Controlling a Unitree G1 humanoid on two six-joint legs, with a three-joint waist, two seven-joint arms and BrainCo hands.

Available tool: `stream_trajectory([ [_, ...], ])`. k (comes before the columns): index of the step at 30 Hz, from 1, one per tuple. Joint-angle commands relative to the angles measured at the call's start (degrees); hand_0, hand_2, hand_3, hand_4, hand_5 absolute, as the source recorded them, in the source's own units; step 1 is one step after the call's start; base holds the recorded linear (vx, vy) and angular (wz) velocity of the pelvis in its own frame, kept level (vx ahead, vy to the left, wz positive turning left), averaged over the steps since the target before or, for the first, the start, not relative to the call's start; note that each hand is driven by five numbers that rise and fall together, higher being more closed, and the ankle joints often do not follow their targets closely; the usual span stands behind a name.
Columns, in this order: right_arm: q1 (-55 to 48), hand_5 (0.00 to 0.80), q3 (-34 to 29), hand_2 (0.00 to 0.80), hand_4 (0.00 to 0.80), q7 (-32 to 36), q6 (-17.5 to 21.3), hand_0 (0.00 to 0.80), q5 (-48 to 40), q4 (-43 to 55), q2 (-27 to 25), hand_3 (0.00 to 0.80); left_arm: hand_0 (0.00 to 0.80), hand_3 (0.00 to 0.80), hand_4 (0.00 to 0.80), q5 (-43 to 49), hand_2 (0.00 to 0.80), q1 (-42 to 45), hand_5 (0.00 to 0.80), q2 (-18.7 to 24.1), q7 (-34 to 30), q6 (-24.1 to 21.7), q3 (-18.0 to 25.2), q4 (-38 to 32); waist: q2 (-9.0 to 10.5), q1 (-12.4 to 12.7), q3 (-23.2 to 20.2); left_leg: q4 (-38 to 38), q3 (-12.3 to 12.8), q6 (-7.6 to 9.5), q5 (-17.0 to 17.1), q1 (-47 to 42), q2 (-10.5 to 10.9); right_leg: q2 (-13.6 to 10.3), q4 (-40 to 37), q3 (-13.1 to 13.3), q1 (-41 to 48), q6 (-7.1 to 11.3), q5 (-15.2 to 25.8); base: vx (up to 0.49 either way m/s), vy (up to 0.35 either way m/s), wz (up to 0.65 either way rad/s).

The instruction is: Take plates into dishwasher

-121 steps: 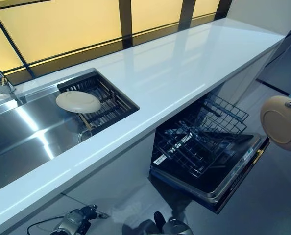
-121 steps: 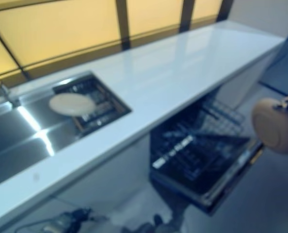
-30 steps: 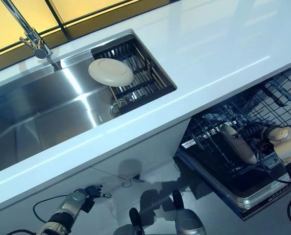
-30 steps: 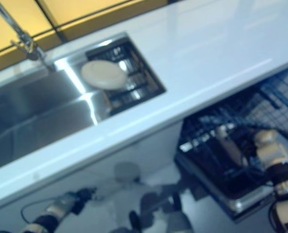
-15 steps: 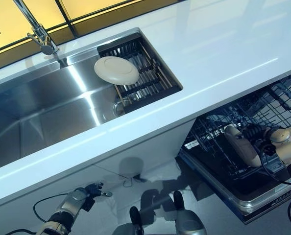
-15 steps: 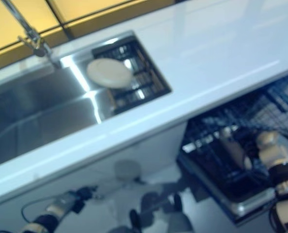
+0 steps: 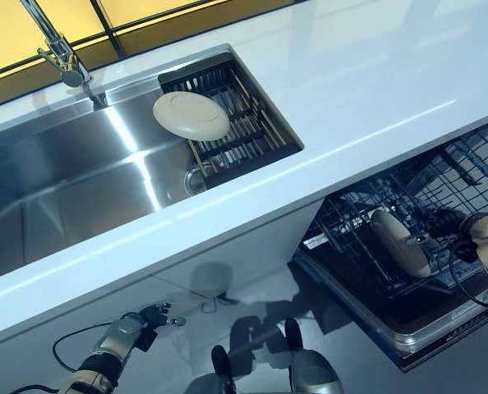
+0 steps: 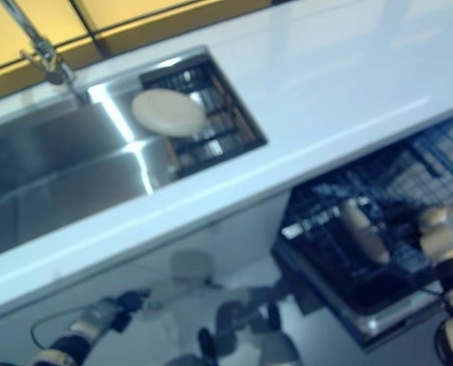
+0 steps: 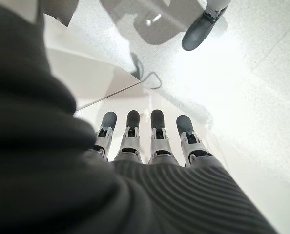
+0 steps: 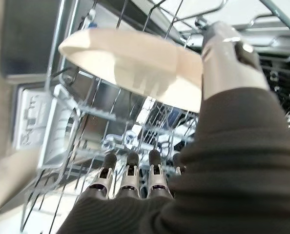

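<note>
**Standing one plate in the dishwasher rack, one more waiting at the sink**

Hanging low beside me over the floor point(image 9: 242, 73), my left hand point(image 9: 150, 141) is idle, with its fingers point(image 9: 157, 127) straight, side by side and holding nothing. It shows at the lower left of the head views, below the front edge of the counter point(image 7: 375, 74).

Further out on my right side, my right hand point(image 10: 135, 183) reaches into the lower rack point(image 7: 355, 246) of the open dishwasher point(image 7: 429, 324). A cream plate point(image 7: 398, 242) stands on its edge there, tilted among the wire tines near the rack's middle. My wrist view shows my fingers point(image 10: 130, 171) straight and relaxed, pointing down into the wires below the plate, while my thumb point(image 10: 223, 58) lies against the plate's rim. The fingers are not curled round it, so the hand is spread rather than pinching. I cannot tell whether the plate's weight lies on the tines alone.

Beyond the rack, under the counter's right end, an upper wire basket point(image 7: 474, 164) sits pushed further back.

Up on the counter, the steel sink point(image 7: 71, 189) fills the left part. A dark slatted drainer point(image 7: 244, 131) sits in the sink's right end, and a second cream plate point(image 7: 191, 116) lies on the drainer's left edge, face down. At the sink's far-left edge stands the tap point(image 7: 59, 53).
</note>
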State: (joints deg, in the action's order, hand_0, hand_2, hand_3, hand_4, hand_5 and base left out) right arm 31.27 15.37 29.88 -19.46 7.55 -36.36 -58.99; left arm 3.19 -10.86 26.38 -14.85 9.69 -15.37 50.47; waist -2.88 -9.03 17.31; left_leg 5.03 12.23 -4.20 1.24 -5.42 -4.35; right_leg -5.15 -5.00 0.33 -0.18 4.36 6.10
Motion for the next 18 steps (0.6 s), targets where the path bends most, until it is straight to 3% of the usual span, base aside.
stream_trajectory([
  [1,1.91,0.000,-0.51,0.000,0.000,1.37,-0.78,0.000,-2.49,1.24,-5.03,0.000,0.000,0.000,0.000,1.32,0.000,-1.93,0.000,4.05,-0.48,-0.04,-1.43,3.86,4.62,-0.06,-5.47,-0.03,-0.74,0.20,-2.50,-2.94,-0.43,-1.60,0.00,1.33,-0.80,4.58,1.02,0.043,0.018,0.00],
  [11,8.66,0.000,-1.58,0.000,0.000,6.07,-2.40,0.000,-6.38,3.90,-16.74,0.000,0.000,0.000,0.000,0.58,0.000,-1.08,0.000,5.32,-0.65,-0.49,-1.03,5.70,7.60,-0.90,-7.79,-0.03,-0.13,0.44,-2.77,-4.23,-0.54,-0.51,0.00,2.25,0.72,4.48,0.83,0.026,0.023,-0.02],
  [18,24.42,0.000,9.67,0.000,0.000,-4.21,4.43,0.000,0.21,0.35,-23.04,0.000,0.000,0.000,0.000,-1.77,0.000,-0.62,0.000,4.93,2.09,-2.51,-2.68,7.70,8.88,0.93,-8.49,-0.03,-1.24,0.61,-2.55,-3.94,-0.49,-0.02,0.00,2.01,1.48,4.27,0.31,0.003,0.003,-0.01],
])
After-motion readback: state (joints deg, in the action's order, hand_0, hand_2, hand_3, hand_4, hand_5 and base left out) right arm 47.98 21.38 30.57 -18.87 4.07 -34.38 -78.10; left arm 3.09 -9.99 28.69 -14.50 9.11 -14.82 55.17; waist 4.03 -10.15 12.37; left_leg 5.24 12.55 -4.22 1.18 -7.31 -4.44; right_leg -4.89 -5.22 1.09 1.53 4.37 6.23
